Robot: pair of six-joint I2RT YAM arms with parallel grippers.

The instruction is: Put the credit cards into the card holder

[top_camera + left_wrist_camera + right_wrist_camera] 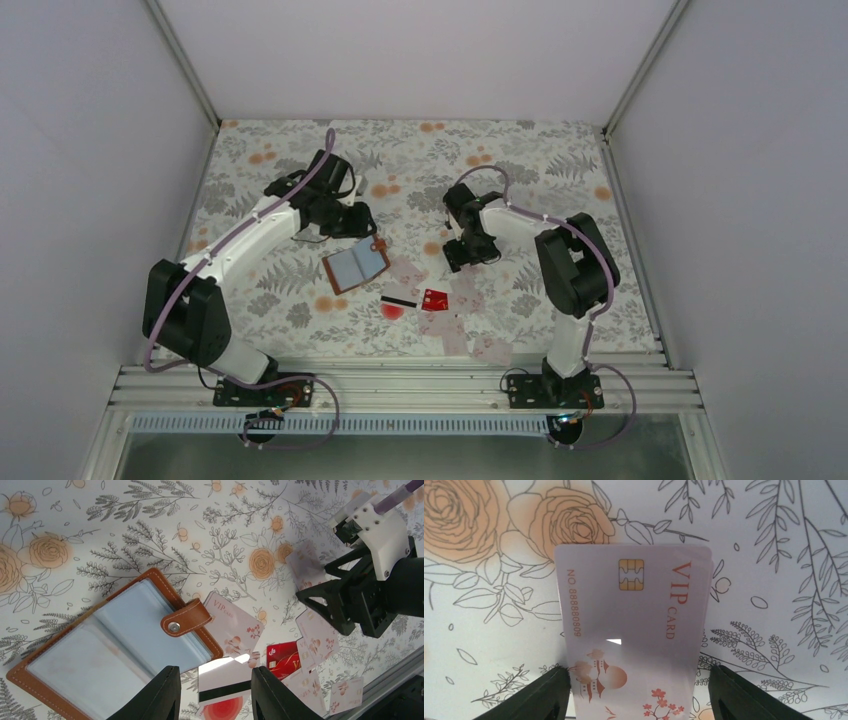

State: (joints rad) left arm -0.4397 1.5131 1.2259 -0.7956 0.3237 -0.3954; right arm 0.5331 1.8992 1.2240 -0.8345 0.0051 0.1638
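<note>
The brown card holder [355, 267] lies open at mid-table, pale pockets up, strap unfastened; it also shows in the left wrist view [100, 645]. Credit cards lie scattered to its right: a black-striped card [398, 298] [222, 682], a red card [435, 298] [282, 657] and several pale VIP cards [465, 292] [235, 625]. My left gripper [350, 222] [215, 692] is open and empty, above the holder's edge and the striped card. My right gripper [468, 255] [639, 692] is closing on a pale VIP card [634, 610] flat on the cloth, between the fingers.
A round red spot [392, 311] lies under the striped card's near edge. The flowered cloth [560, 180] covers the table, walled on three sides. The right arm's wrist [380, 555] stands close to the right of the left gripper.
</note>
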